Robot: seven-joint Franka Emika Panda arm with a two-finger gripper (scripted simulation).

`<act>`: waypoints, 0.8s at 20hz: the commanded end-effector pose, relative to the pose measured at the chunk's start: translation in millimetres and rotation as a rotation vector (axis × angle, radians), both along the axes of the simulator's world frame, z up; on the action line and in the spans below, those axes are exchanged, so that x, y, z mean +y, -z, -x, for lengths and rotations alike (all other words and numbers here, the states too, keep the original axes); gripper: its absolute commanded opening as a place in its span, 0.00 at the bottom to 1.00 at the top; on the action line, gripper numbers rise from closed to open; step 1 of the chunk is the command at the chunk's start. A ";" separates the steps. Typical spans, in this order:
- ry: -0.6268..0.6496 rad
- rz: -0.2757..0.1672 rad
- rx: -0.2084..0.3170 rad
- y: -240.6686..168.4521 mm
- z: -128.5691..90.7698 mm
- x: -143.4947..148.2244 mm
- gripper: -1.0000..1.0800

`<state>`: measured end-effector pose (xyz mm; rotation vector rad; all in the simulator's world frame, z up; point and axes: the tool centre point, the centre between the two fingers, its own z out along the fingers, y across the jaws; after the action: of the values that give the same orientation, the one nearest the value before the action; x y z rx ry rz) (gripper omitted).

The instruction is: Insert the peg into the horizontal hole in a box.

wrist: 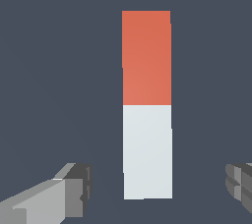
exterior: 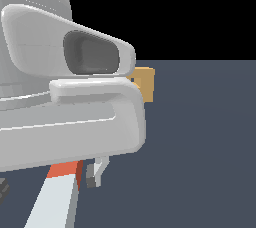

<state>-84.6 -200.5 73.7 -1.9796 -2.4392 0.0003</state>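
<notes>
The peg (wrist: 147, 105) lies flat on the dark floor, half orange-red, half white-grey; it also shows in the exterior view (exterior: 57, 197) at the lower left, partly hidden by the arm. My gripper (wrist: 157, 188) is open and empty, above the peg's white end, with one finger (wrist: 74, 188) on each side and apart from it. One fingertip (exterior: 97, 172) shows in the exterior view, hanging beside the peg. The box (exterior: 144, 83), a tan cube, stands behind the arm; most of it is hidden. A sliver of its dark hole (exterior: 133, 79) shows at the arm's edge.
The white arm body (exterior: 65, 87) fills the exterior view's left and blocks much of the scene. The dark grey floor (exterior: 200, 147) stretches across the exterior view's right.
</notes>
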 end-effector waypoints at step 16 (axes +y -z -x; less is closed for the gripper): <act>-0.008 0.000 0.000 35.5 1.8 -8.6 0.96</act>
<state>-86.0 -209.4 46.2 -1.9704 -2.4476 -0.0002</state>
